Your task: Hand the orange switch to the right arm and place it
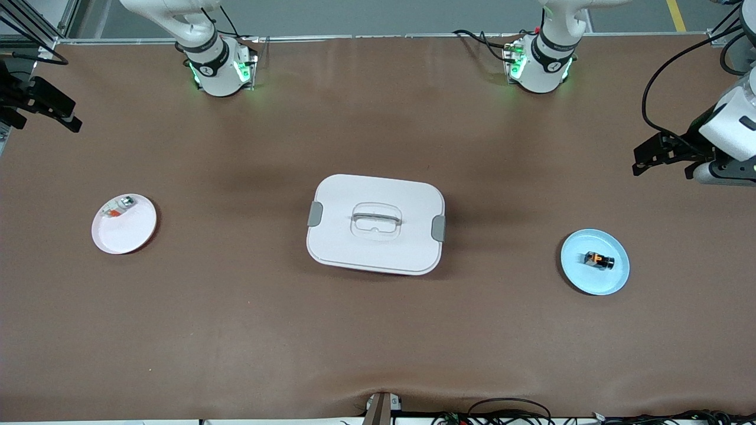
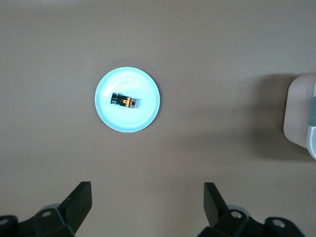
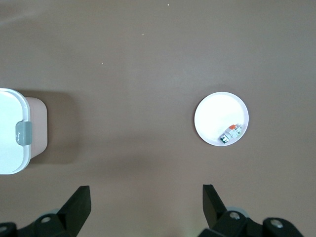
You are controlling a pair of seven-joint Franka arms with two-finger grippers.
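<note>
- The front view looks down from a high place across the table and faces the two arm bases, which stand along its top edge. It takes in the whole table from some way off.
- The left wrist view looks straight down from well above the table. It shares with the front view the blue plate at the left arm's end and one edge of the white box.
- The right wrist view looks straight down as well, from what seems a similar height. It shares with the front view the white plate and the box.
- The two wrist views share only the box, each seeing a different end.
</note>
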